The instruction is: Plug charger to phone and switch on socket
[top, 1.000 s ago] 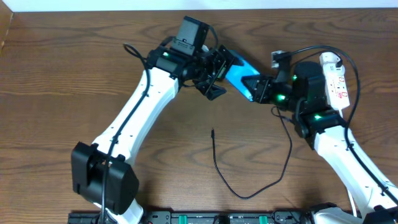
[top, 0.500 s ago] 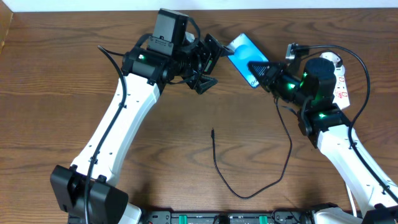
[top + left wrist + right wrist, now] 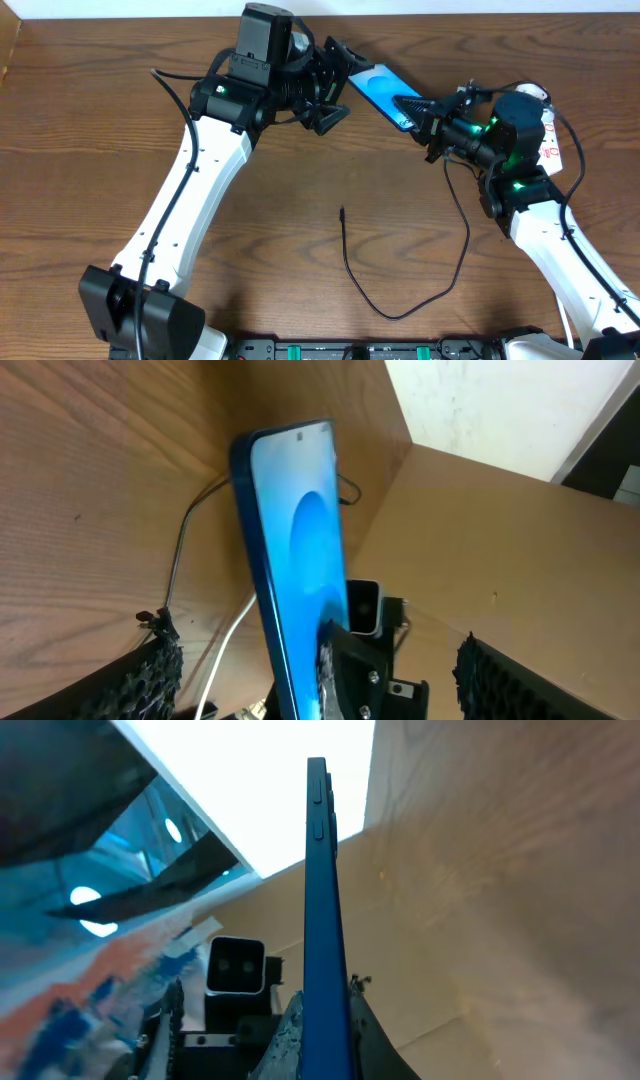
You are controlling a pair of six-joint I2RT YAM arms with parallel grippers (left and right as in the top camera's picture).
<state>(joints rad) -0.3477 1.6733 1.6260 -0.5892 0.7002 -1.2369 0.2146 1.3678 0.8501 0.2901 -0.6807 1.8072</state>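
The phone (image 3: 378, 88), its blue screen lit, hangs tilted above the back of the table. My right gripper (image 3: 413, 108) is shut on its right end. In the right wrist view the phone (image 3: 320, 890) stands edge-on between the pads (image 3: 298, 1032). My left gripper (image 3: 336, 86) is open, its jaws standing either side of the phone's left end without touching it. The left wrist view has the phone (image 3: 295, 530) between its wide-apart fingers (image 3: 150, 678). The charger (image 3: 352, 270) lies loose on the table, tip (image 3: 341, 211) pointing away. The socket (image 3: 549, 148) is half hidden behind the right arm.
A thick black robot cable (image 3: 560, 110) loops over the right arm near the socket. The table's far edge (image 3: 450, 14) runs close behind both grippers. The left arm (image 3: 190, 200) slants across the left half of the table.
Both grippers and the phone have moved toward the table's far edge. The left gripper stayed open and the right stayed shut on the phone. The charger has not moved.
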